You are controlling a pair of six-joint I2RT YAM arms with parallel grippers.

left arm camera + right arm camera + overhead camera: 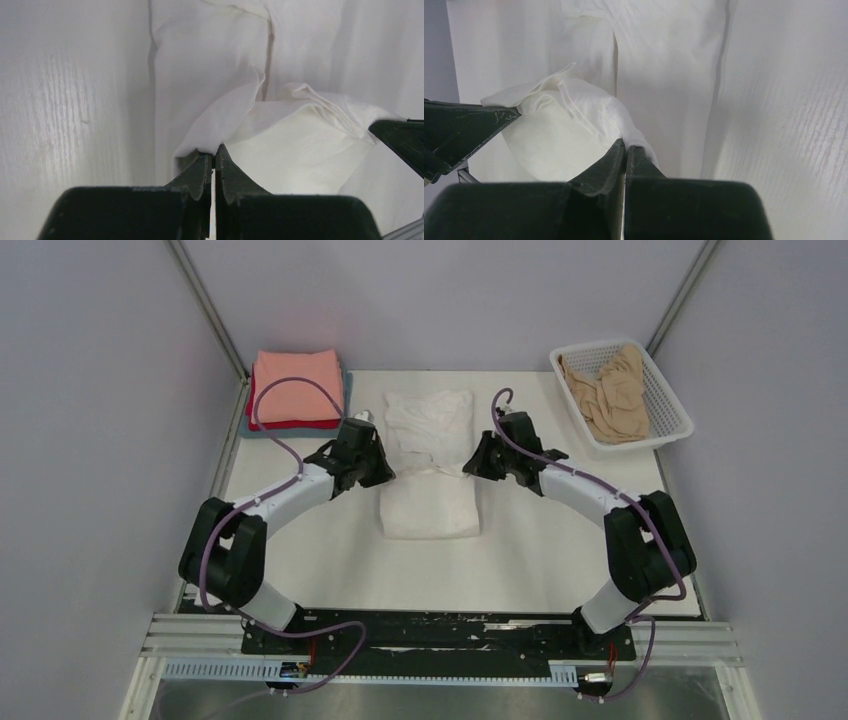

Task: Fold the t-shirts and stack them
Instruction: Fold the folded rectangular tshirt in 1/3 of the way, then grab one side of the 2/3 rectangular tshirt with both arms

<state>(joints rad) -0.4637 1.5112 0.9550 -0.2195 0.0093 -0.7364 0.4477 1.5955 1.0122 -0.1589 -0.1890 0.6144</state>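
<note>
A white t-shirt (430, 465) lies lengthwise in the middle of the table, its near part flat and its far part bunched. My left gripper (385, 462) is shut on the shirt's left edge (220, 120). My right gripper (470, 462) is shut on its right edge (589, 112). Both hold the cloth lifted between them. A folded stack sits at the far left: salmon-pink shirt (296, 385) on top, red (300, 424) under it, grey-blue (262, 430) at the bottom. A tan shirt (612, 395) lies crumpled in the basket.
A white mesh basket (672, 398) stands at the far right corner. The table (330, 560) is white with grey walls on both sides. The arm bases and a metal rail run along the near edge.
</note>
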